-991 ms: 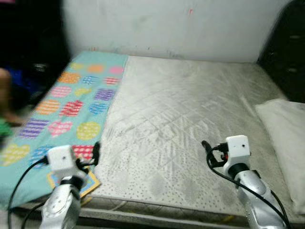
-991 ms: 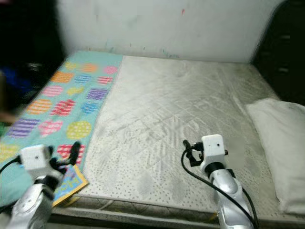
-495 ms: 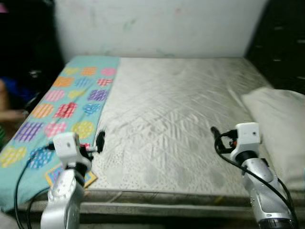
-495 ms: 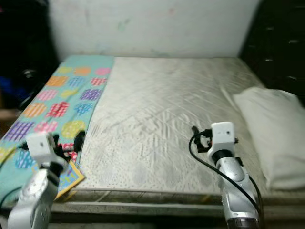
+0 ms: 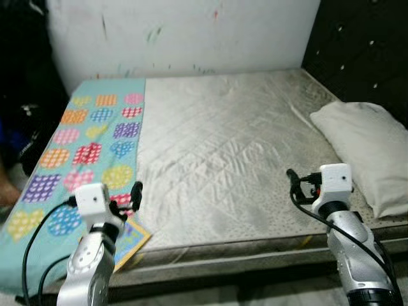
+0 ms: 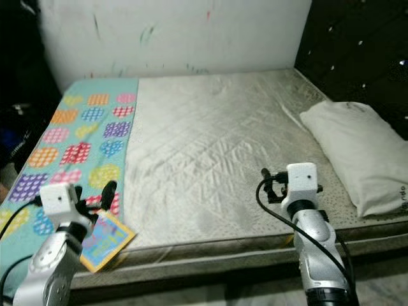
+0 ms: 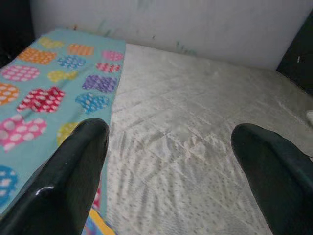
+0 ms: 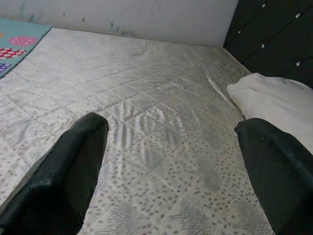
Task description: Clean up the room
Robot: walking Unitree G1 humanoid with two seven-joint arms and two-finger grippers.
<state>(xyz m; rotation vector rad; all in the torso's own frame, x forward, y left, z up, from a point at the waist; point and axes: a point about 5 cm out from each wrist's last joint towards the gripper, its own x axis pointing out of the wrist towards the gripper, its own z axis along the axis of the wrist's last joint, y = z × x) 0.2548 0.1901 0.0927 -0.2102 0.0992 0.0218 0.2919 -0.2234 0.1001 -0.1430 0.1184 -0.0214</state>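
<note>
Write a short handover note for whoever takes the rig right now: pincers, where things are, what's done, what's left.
Left pincer: open, empty, raised over the near left part of the mattress, by the patterned blanket.
Right pincer: open, empty, raised over the near right part.
The white pillow lies at the mattress's right edge; the blanket covers its left strip, a corner hanging off the near edge.
Done: nothing grasped.
Left: probably straighten the blanket and place the pillow.

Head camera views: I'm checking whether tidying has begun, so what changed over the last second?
Both end effectors moved a little and the camera shifted: it swung right and pulled back, so the white pillow shows whole. Nothing was grasped or released. The left end effector and right end effector stayed open and empty over the grey quilted mattress; the teal patterned blanket lies unmoved.
</note>
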